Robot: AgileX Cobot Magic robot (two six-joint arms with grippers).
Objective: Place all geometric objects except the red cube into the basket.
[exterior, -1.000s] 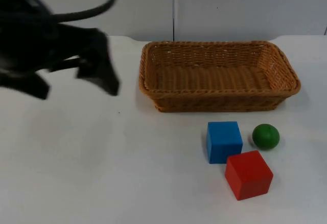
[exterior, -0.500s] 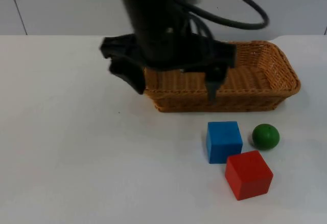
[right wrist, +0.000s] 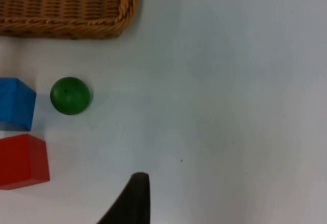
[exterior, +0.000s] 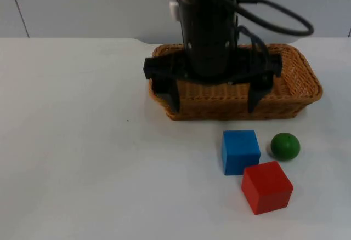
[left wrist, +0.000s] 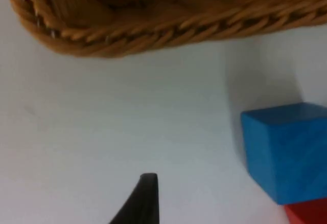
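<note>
Swung in over the basket (exterior: 296,95), the wide-open, empty left end effector (exterior: 213,100) could nudge the red cube (exterior: 267,187) grabbing the adjoining blue cube (exterior: 240,151).

We see a tan woven wicker basket (exterior: 296,81), a blue cube (exterior: 240,151), a green ball (exterior: 285,146), a red cube (exterior: 267,187), and a white table top (exterior: 82,158).

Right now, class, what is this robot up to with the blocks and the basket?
The left gripper hangs open over the wicker basket's front rim, holding nothing. On the white table in front of the basket sit the blue cube, the green ball and the red cube; none is in the basket yet.
</note>
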